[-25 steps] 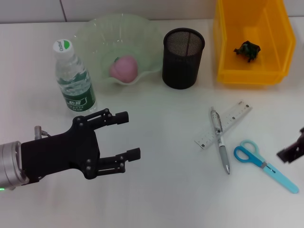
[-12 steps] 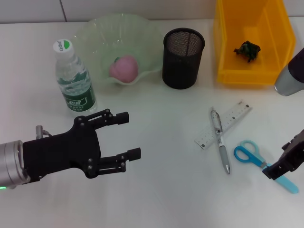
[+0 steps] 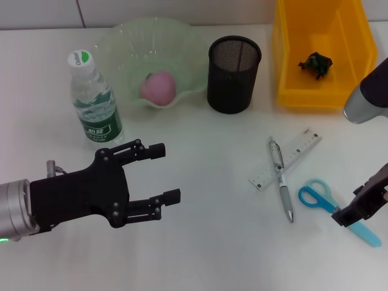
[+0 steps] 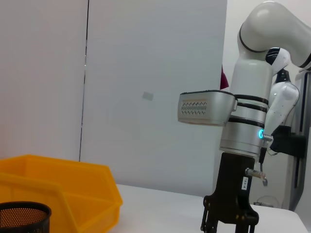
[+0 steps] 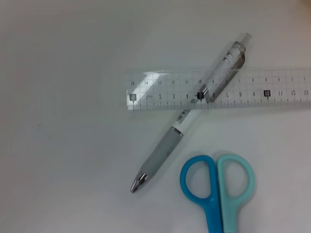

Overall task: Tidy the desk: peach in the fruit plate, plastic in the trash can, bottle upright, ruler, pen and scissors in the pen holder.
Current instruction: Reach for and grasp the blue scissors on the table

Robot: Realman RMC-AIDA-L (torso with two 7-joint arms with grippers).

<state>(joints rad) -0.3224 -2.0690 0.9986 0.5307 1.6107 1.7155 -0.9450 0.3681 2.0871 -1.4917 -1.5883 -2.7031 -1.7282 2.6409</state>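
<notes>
The right claw (image 3: 354,213) hangs low over the blade end of the blue-and-teal plastic-handled scissors (image 3: 335,210), which lie flat on the white counter (image 3: 200,254) near its right edge; its fingers are spread. The left claw (image 3: 163,173) sits idle at the left with its fingers released and spread, holding nothing.

The pink peach (image 3: 159,86) already rests in the pale green wavy glass fruit plate (image 3: 115,42), the clear plastic water bottle (image 3: 94,100) stands upright, and a dark crumpled scrap (image 3: 315,63) lies in the yellow bin (image 3: 288,54). What remains, by my reading, is the stationery: scissors, the clear ruler (image 5: 218,90) and the grey-gripped pen (image 5: 189,114) lying across it.

The step in hand looks like picking up the scissors. To do it well, the claw should straddle the narrow closed blades just past the handle loops, close crosswise, and lift straight up clear of the pen tip nearby. The black mesh pen holder (image 3: 234,74) stands well apart, so the scissors should be carried blades-down and dropped vertically.
</notes>
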